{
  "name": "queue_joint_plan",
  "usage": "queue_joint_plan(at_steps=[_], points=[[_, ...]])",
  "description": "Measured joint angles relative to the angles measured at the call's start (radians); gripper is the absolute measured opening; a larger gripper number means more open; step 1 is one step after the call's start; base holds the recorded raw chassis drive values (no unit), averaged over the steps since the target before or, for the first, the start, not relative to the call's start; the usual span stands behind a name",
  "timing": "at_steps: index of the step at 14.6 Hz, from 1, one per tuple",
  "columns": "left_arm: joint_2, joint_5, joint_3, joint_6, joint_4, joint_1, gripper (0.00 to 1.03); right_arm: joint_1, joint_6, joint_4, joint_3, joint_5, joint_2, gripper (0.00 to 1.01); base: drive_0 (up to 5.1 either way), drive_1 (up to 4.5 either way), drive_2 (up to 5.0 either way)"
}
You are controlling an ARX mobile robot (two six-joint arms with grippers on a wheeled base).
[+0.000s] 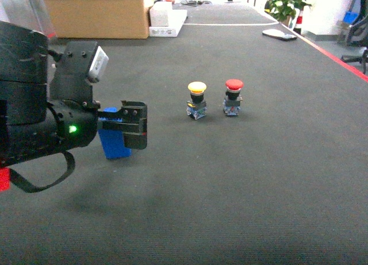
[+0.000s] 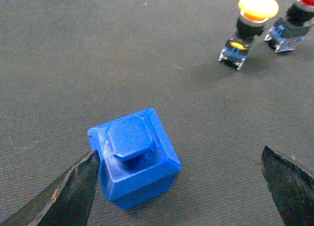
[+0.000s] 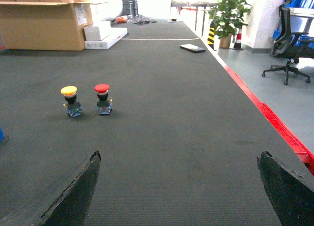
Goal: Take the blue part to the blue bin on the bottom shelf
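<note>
Blue part [image 2: 135, 160]: upright on mat, octagonal cap uppermost (no evident long axis). Left gripper [image 2: 179, 187]: spread wide, empty, one finger [image 2: 73, 194] touching part.

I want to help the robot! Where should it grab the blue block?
Probably the flat sides of the blue part's boxy body, coming from above. The raised cap is small and the top edges slope, so lower down looks surer. The left gripper has open jaws, one right beside it.
</note>
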State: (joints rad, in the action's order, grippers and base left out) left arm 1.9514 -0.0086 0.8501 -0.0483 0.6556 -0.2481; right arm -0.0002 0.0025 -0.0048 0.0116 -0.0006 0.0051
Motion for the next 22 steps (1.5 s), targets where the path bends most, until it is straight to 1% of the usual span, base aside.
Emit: queue_joint_plan(at_steps=[1, 3, 6, 7, 8, 9, 11, 12, 14, 15, 16, 17, 18, 19, 21, 22], points=[[0.043, -0.021, 0.043, -0.001, -0.006, 0.003, 0.98, 0.000, 0.000, 0.000, 0.000, 0.000, 0.000, 0.98, 0.0, 0.00, 0.0], [0.107, -0.042, 0.117, -0.010, -0.030, 0.014, 0.98, 0.000, 0.000, 0.000, 0.000, 0.000, 0.000, 0.98, 0.0, 0.00, 0.0], [0.190, -0.070, 0.206, -0.047, -0.064, 0.025, 0.98, 0.000, 0.000, 0.000, 0.000, 0.000, 0.000, 0.98, 0.0, 0.00, 0.0], [0.213, -0.069, 0.224, -0.061, -0.072, 0.029, 0.98, 0.000, 0.000, 0.000, 0.000, 0.000, 0.000, 0.98, 0.0, 0.00, 0.0], [0.225, -0.066, 0.235, -0.065, -0.092, 0.029, 0.93, 0.000, 0.000, 0.000, 0.000, 0.000, 0.000, 0.98, 0.0, 0.00, 0.0], [0.231, -0.062, 0.239, -0.068, -0.093, 0.030, 0.82, 0.000, 0.000, 0.000, 0.000, 0.000, 0.000, 0.98, 0.0, 0.00, 0.0], [0.238, -0.044, 0.241, -0.067, -0.069, 0.029, 0.55, 0.000, 0.000, 0.000, 0.000, 0.000, 0.000, 0.98, 0.0, 0.00, 0.0], [0.238, -0.045, 0.241, -0.059, -0.053, 0.035, 0.45, 0.000, 0.000, 0.000, 0.000, 0.000, 0.000, 0.98, 0.0, 0.00, 0.0], [0.222, -0.063, 0.201, -0.047, -0.002, 0.044, 0.44, 0.000, 0.000, 0.000, 0.000, 0.000, 0.000, 0.98, 0.0, 0.00, 0.0], [0.181, -0.068, 0.140, -0.042, 0.030, 0.045, 0.44, 0.000, 0.000, 0.000, 0.000, 0.000, 0.000, 0.98, 0.0, 0.00, 0.0], [0.045, -0.089, -0.015, -0.028, 0.100, 0.047, 0.44, 0.000, 0.000, 0.000, 0.000, 0.000, 0.000, 0.98, 0.0, 0.00, 0.0], [-0.133, -0.089, -0.141, -0.020, 0.085, 0.056, 0.44, 0.000, 0.000, 0.000, 0.000, 0.000, 0.000, 0.98, 0.0, 0.00, 0.0], [-0.346, -0.084, -0.238, -0.003, -0.003, 0.078, 0.44, 0.000, 0.000, 0.000, 0.000, 0.000, 0.000, 0.98, 0.0, 0.00, 0.0], [-0.505, -0.077, -0.278, -0.003, -0.089, 0.109, 0.44, 0.000, 0.000, 0.000, 0.000, 0.000, 0.000, 0.98, 0.0, 0.00, 0.0], [-0.785, -0.091, -0.299, -0.004, -0.244, 0.154, 0.44, 0.000, 0.000, 0.000, 0.000, 0.000, 0.000, 0.98, 0.0, 0.00, 0.0], [-0.954, -0.116, -0.313, -0.003, -0.338, 0.159, 0.44, 0.000, 0.000, 0.000, 0.000, 0.000, 0.000, 0.98, 0.0, 0.00, 0.0]])
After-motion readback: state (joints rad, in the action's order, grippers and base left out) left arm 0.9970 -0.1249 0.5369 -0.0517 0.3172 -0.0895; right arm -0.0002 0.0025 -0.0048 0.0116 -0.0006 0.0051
